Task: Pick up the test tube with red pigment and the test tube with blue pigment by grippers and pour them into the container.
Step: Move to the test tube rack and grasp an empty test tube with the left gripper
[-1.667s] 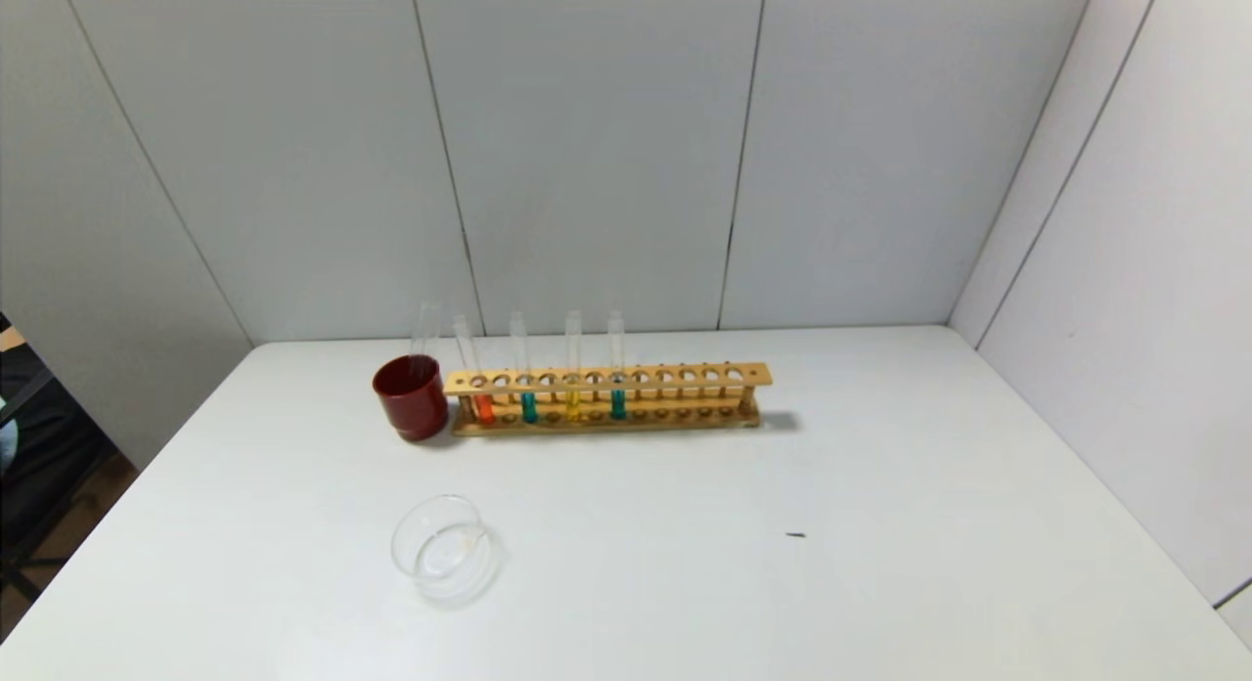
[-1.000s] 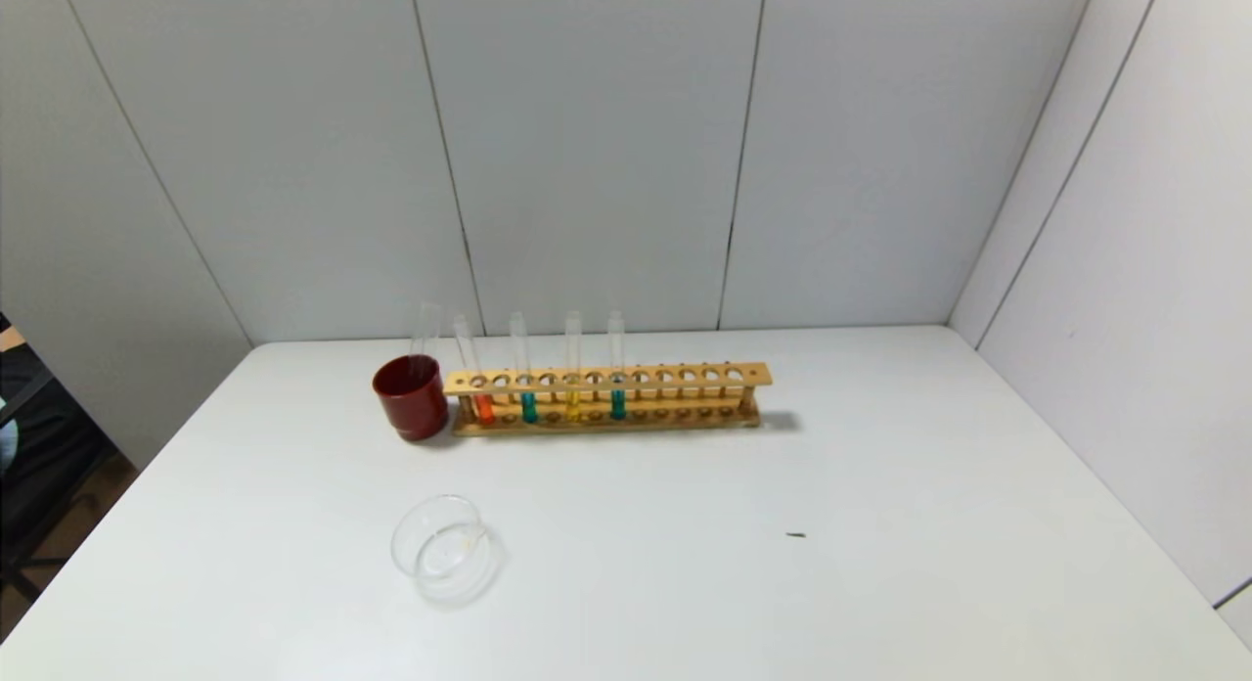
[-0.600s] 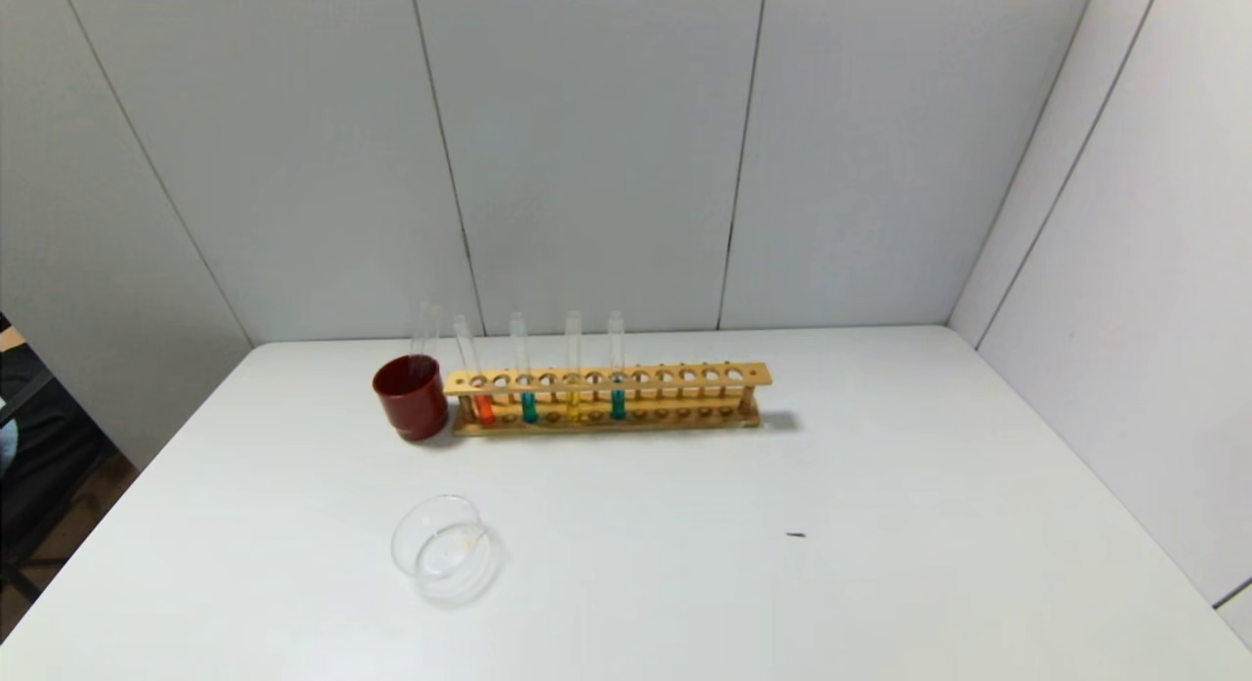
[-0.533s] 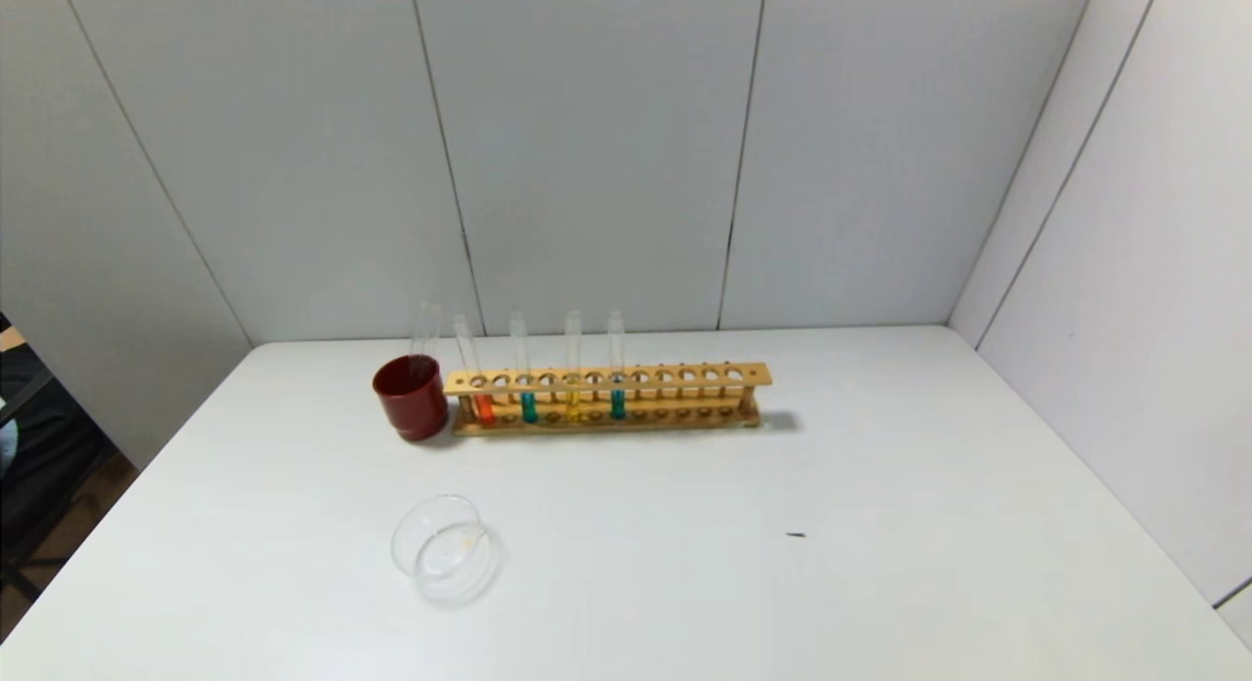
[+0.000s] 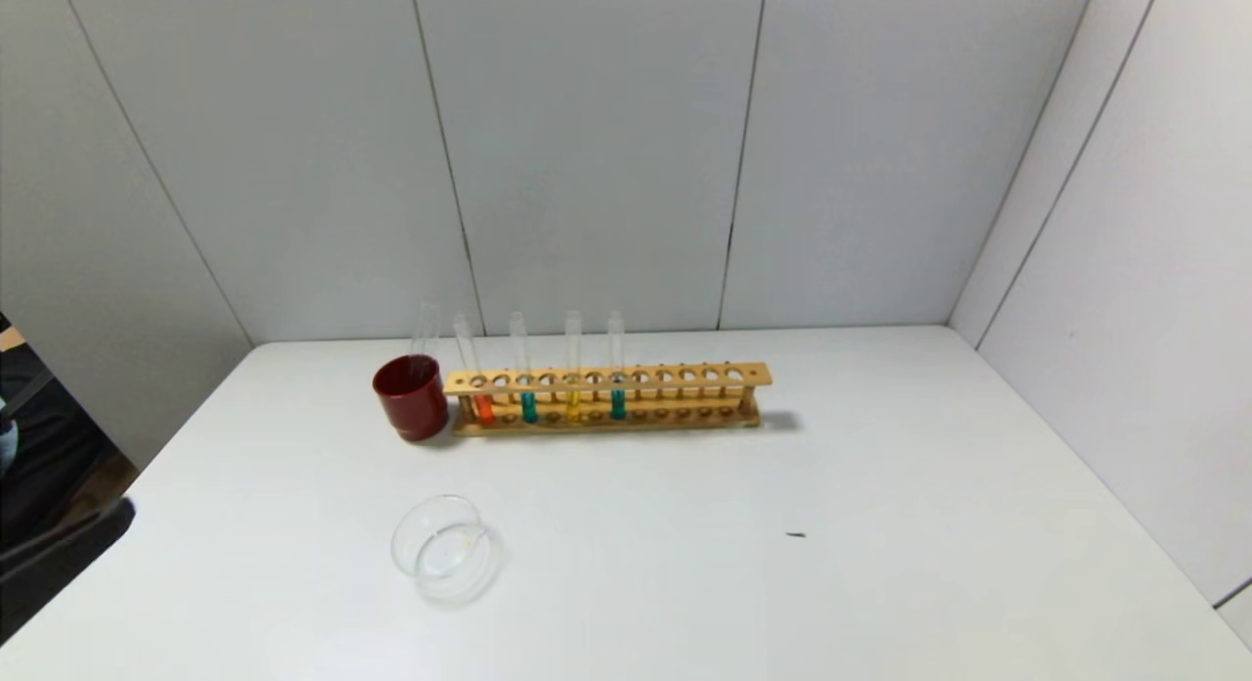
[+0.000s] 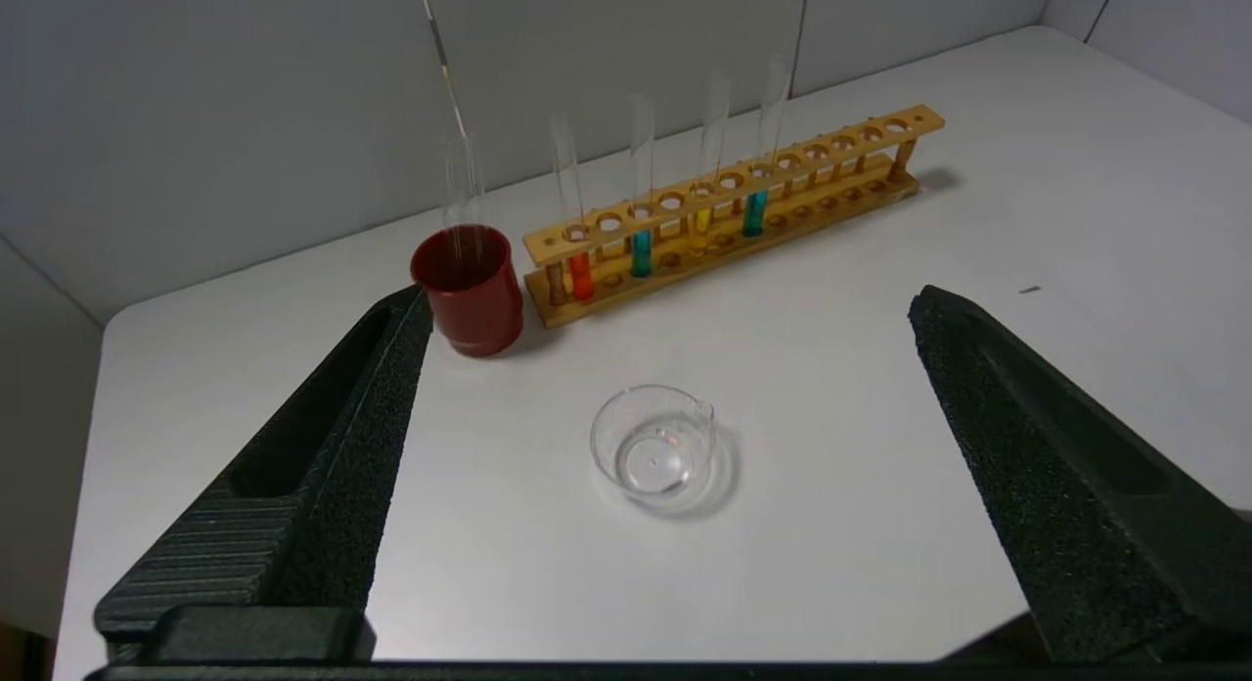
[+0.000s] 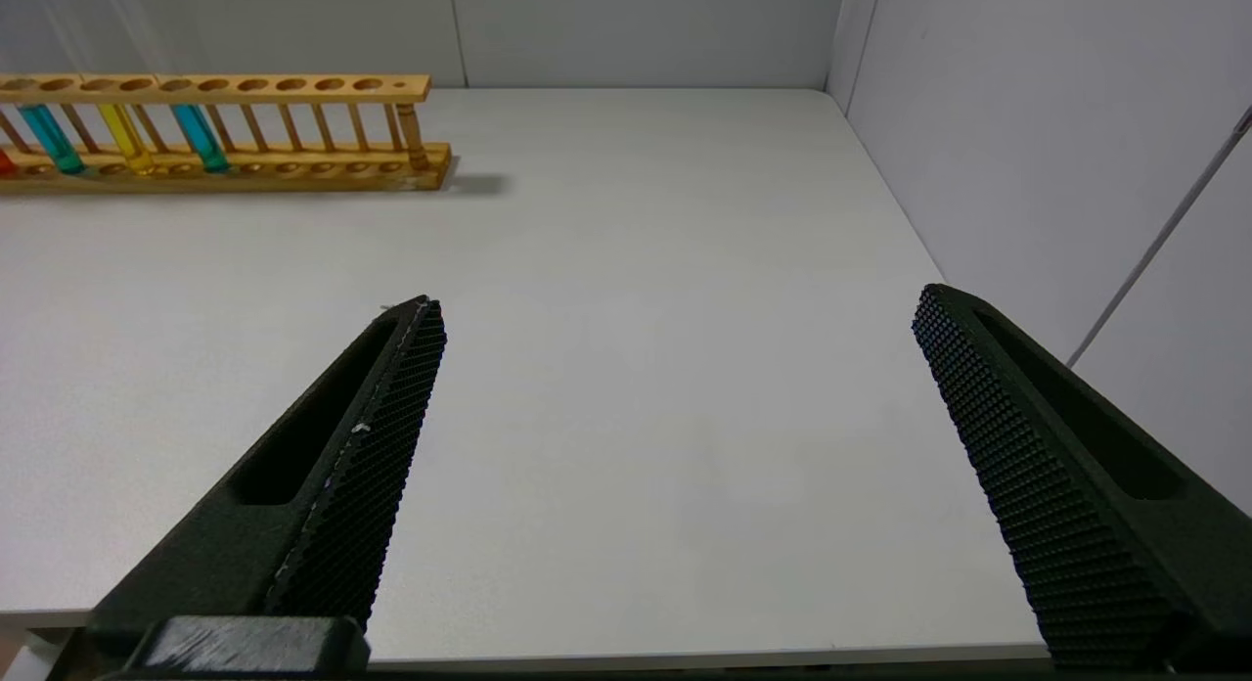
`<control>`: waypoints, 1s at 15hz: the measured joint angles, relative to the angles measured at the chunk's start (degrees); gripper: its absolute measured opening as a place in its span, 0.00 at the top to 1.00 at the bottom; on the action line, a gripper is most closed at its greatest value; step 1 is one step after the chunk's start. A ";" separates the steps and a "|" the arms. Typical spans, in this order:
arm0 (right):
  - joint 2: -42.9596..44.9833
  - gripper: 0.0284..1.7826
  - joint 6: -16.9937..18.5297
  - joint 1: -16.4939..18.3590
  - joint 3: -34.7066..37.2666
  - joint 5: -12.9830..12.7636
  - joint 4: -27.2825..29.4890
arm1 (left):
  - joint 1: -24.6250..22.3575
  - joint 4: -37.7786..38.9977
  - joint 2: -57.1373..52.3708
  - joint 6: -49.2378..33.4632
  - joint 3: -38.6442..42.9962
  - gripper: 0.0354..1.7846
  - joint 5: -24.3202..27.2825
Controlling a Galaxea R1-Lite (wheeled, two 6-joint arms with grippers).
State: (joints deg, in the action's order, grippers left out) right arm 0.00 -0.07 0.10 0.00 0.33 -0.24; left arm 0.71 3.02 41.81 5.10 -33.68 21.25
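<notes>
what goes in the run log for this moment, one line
stage: pre-grasp | left gripper: open, empty | right gripper: open, empty | red tube, blue tube: in rack | dish: empty

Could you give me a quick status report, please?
Left gripper open, empty, short of the container. Right gripper open, idle. Red tube and blue tube racked. Path clear.

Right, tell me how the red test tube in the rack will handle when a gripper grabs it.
The red test tube looks like thin clear glass, so it is probably fragile and slippery in a grip. It is slim and round-bottomed; laid down, it would likely roll. It stands in the wooden rack with liquid only at the bottom, so tilting it early could spill.
</notes>
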 joint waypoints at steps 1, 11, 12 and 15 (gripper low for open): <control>0.00 0.02 0.00 0.00 0.00 0.00 0.00 | 0.04 3.75 5.23 -0.13 -0.51 0.04 0.44; 0.00 0.02 0.00 0.00 0.00 0.00 0.00 | 0.45 40.50 46.49 -2.15 -1.56 0.04 1.12; 0.00 0.02 0.00 0.00 0.00 -0.02 0.00 | 0.69 43.47 49.27 -2.21 -1.51 0.04 1.07; 0.00 0.02 0.00 0.00 0.00 -0.02 0.00 | 2.04 49.04 56.20 -3.95 -1.49 0.04 1.01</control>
State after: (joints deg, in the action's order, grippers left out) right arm 0.00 -0.07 0.10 0.00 0.30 -0.24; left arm 2.74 52.07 98.01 1.15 -35.17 22.26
